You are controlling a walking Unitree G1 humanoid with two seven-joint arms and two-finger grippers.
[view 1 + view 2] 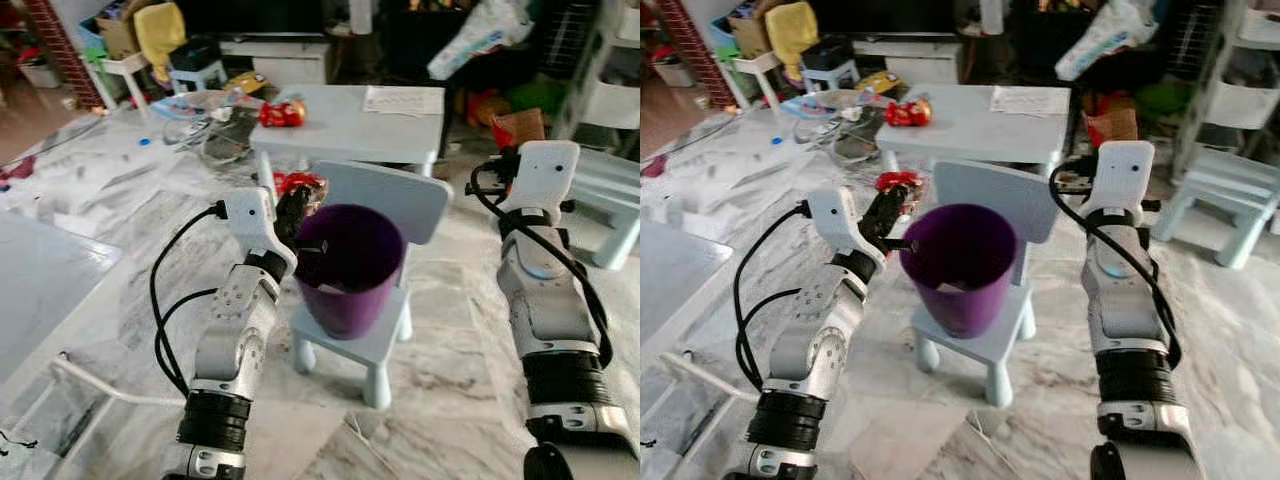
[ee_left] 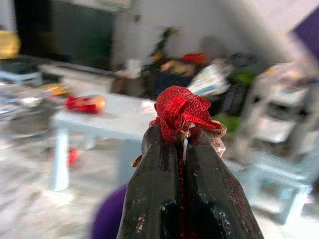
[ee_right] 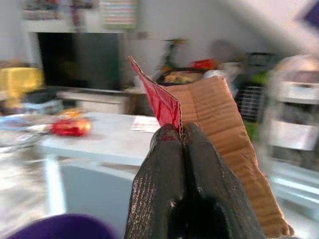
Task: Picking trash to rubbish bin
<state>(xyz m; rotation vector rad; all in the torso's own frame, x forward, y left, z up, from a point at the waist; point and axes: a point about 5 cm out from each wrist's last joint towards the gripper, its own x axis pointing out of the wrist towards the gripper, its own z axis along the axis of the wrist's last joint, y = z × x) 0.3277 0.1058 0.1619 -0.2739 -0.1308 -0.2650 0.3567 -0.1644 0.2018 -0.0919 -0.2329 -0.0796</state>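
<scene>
The left gripper [image 1: 300,205], fingers clamped on a crumpled red wrapper [image 1: 303,186], hangs at the left rim of the purple bin [image 1: 348,268] on a small chair, while the right gripper [image 3: 185,134] (pinching torn cardboard [image 3: 219,124]) stands farther off.

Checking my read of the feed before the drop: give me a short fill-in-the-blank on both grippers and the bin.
1. The left gripper is shut on a crumpled ____ wrapper.
2. The right gripper pinches a piece of brown ____.
3. The purple bin stands on a pale blue ____.
4. Another red wrapper lies on the ____.

Missing words: red; cardboard; chair; table
</scene>
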